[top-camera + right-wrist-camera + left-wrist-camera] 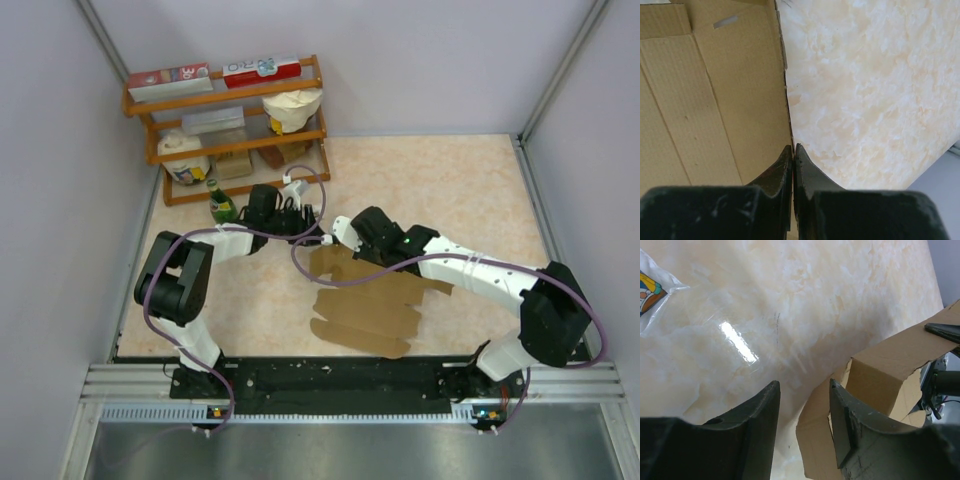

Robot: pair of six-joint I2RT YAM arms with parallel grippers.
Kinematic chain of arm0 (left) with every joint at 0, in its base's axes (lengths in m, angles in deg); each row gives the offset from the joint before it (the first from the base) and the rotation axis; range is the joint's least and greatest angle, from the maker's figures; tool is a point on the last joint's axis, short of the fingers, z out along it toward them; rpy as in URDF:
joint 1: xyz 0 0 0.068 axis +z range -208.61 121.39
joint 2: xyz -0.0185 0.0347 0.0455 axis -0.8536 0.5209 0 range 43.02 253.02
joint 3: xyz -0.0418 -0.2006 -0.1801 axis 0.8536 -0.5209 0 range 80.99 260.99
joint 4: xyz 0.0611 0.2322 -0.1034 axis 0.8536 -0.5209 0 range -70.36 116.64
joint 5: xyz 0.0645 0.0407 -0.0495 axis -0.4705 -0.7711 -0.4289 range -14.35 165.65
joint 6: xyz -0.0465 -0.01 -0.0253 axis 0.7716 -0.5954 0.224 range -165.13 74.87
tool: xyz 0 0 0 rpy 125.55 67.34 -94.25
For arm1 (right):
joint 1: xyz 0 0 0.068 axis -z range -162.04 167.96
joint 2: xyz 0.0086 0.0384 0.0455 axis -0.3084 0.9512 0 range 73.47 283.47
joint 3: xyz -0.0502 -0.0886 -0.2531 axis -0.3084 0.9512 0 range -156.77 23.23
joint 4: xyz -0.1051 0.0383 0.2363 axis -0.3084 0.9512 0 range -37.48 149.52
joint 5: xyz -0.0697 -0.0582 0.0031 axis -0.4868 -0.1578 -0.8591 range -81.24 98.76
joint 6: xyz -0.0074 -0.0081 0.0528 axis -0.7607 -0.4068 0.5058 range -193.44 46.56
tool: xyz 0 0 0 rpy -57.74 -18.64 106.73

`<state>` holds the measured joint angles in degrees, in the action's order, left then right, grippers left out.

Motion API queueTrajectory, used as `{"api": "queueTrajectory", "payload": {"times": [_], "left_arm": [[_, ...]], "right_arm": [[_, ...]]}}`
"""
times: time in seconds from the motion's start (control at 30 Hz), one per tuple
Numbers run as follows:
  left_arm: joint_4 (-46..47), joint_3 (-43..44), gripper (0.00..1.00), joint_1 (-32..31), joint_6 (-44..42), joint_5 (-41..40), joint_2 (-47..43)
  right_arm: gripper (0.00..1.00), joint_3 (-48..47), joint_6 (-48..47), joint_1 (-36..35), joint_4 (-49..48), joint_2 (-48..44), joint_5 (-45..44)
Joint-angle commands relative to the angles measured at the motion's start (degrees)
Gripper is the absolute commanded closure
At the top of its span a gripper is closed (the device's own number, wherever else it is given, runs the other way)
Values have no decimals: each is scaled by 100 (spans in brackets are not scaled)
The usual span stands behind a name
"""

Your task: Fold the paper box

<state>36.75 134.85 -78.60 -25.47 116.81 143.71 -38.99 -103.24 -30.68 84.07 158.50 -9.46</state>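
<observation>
- Marbled surface (480, 190): paper box (365, 305) lies on the shelf's (230, 95) near side.
- Probably light, stiff cardboard; best held at panel edges.
- Right end effector (792, 147) pinches a raised edge; left end effector (802, 385) has its part-open fingers around a flap.

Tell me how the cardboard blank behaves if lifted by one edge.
Probably light and bendy: the paper box is thin sheet, creased into panels, so it would likely hinge and sag. It may slide on the glossy table.
</observation>
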Motion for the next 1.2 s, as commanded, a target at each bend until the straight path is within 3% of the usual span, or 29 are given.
{"api": "queueTrajectory", "payload": {"times": [0.0,0.43,0.8,1.17], "left_arm": [[298,-61,52,-14,178,357,-224],[755,238,51,91,828,576,-383],[887,-16,51,127,750,550,-242],[2213,-262,51,232,1470,1112,74]], "right_arm": [[100,-133,150,-58,-457,-22,-200],[100,34,-122,-66,-466,-180,-24],[100,244,-201,-66,-544,-250,-234],[100,833,-781,-101,-1423,-716,-683]]}}
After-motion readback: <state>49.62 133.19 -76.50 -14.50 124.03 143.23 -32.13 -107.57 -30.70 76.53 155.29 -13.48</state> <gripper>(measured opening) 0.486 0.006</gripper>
